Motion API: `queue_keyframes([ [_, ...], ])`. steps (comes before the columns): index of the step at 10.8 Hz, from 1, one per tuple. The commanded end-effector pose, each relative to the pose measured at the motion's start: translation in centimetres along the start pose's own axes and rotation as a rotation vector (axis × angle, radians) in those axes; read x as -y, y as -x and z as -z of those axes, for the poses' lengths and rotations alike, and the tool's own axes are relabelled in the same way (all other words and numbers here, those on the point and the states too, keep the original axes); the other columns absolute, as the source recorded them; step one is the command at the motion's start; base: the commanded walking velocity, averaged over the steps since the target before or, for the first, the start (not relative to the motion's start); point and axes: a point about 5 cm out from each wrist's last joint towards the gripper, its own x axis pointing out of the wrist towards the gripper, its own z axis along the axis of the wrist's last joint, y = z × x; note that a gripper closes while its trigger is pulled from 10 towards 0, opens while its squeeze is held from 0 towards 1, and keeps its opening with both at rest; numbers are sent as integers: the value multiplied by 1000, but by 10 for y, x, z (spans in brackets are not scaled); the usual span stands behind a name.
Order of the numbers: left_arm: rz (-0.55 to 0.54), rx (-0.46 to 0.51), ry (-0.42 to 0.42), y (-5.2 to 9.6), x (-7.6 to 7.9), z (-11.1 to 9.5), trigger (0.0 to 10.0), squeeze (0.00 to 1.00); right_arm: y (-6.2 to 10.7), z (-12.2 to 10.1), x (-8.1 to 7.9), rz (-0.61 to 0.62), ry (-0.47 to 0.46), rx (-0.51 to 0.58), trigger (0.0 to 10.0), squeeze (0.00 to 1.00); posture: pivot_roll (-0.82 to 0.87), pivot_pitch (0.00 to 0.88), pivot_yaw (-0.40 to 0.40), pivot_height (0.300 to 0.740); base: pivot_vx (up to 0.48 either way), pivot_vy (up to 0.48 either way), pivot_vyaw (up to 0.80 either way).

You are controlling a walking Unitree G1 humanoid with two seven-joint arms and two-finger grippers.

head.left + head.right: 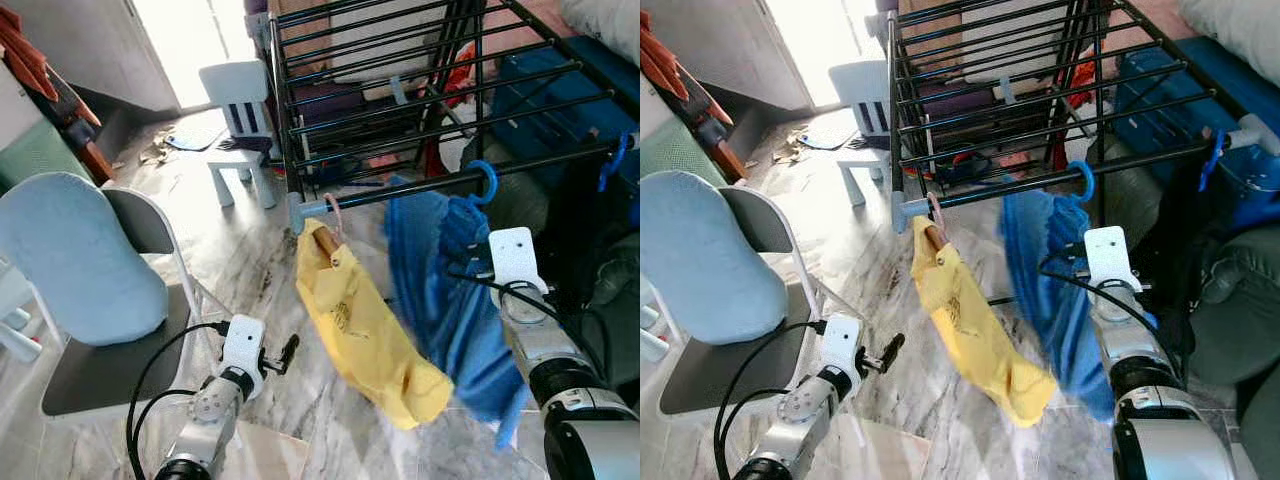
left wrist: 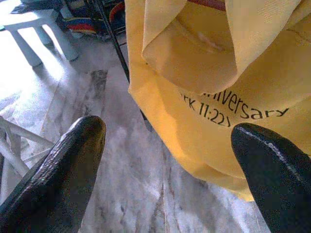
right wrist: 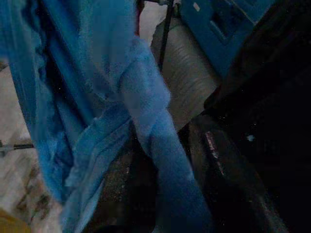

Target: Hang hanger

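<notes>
A blue hanger's hook [image 1: 483, 180] sits over the front rod [image 1: 520, 168] of the black drying rack, and a blue garment [image 1: 440, 290] hangs from it. My right gripper [image 3: 170, 150] is up against this garment below the rod, shut on a twisted fold of the blue cloth; its wrist plate [image 1: 518, 258] pokes out beside the cloth. At the rod's left end a yellow cloth bag [image 1: 365, 335] hangs on a wooden hanger [image 1: 327, 240]. Low and left of the bag, my left gripper [image 2: 167, 133] is open, with nothing between its fingers.
A folding chair with a light blue cushion [image 1: 80, 260] stands close on the left. A small white chair [image 1: 240, 110] sits beyond it by the rack's corner. A blue case [image 1: 545, 85] and dark clothes [image 1: 600, 270] crowd the right. Marble floor [image 1: 250, 260] lies below.
</notes>
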Motion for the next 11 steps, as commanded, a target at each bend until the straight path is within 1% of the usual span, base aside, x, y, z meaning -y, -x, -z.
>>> queue_keyframes([
  [1,-23,0,-19,0,-9,-2,10000,0,0,-3,-4,-20,-15,26,0,0,-253,0,181,740,0,0,0],
  [3,-21,7,-25,1,-10,-4,10000,0,3,0,-7,-40,-39,32,0,0,-253,0,185,740,0,0,0],
  [5,-20,7,-31,2,-11,-4,10000,0,5,2,-8,-53,-95,41,0,0,-251,0,186,740,0,0,0],
  [8,-23,17,-36,2,-11,-7,10000,0,9,3,-8,-57,-102,73,0,0,-252,0,185,740,0,0,0],
  [10,-57,38,-17,1,-13,-11,10000,0,17,-5,-8,-43,-95,159,0,0,-254,0,179,740,0,0,0],
  [11,-80,63,1,0,-16,-17,10000,0,28,-3,-8,-24,-107,206,0,0,-253,0,176,740,0,0,0],
])
